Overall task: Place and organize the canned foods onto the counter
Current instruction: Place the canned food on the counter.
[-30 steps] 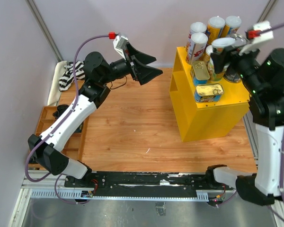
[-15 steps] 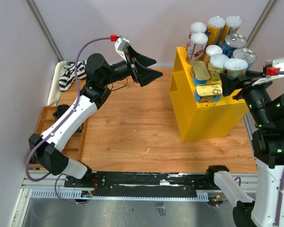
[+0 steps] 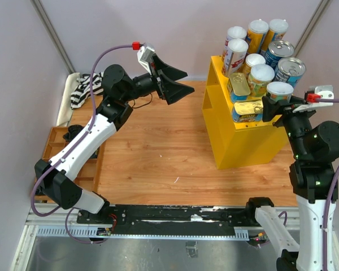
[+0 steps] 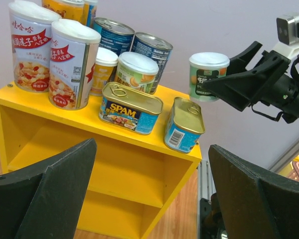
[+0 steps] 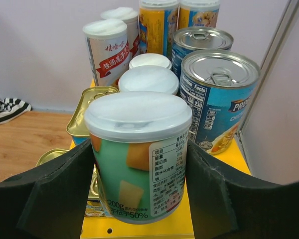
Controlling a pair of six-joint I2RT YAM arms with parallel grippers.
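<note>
The yellow counter (image 3: 254, 141) stands at the right of the table, with several cans on its top: red-white tubes (image 3: 235, 56), orange and yellow tubes (image 3: 257, 34), two blue silver-topped cans (image 3: 290, 69), two gold SPAM tins (image 3: 250, 110) and short white-lidded cans (image 3: 261, 79). My right gripper (image 3: 279, 103) is shut on a green white-lidded can (image 5: 137, 159) at the near right corner of the counter top (image 5: 139, 230), its base still well above the surface. My left gripper (image 3: 183, 80) is open and empty in the air left of the counter, facing its two bare shelves (image 4: 114, 149).
A brown wooden compartment tray (image 3: 56, 147) with dark lumps (image 3: 73, 132) lies at the left edge. A striped cloth (image 3: 82, 90) lies at the far left. The wall stands close to the right of the counter.
My right gripper has carried the green can from above the other cans toward the near right corner of the counter top and lowered it. The left arm has not moved.
</note>
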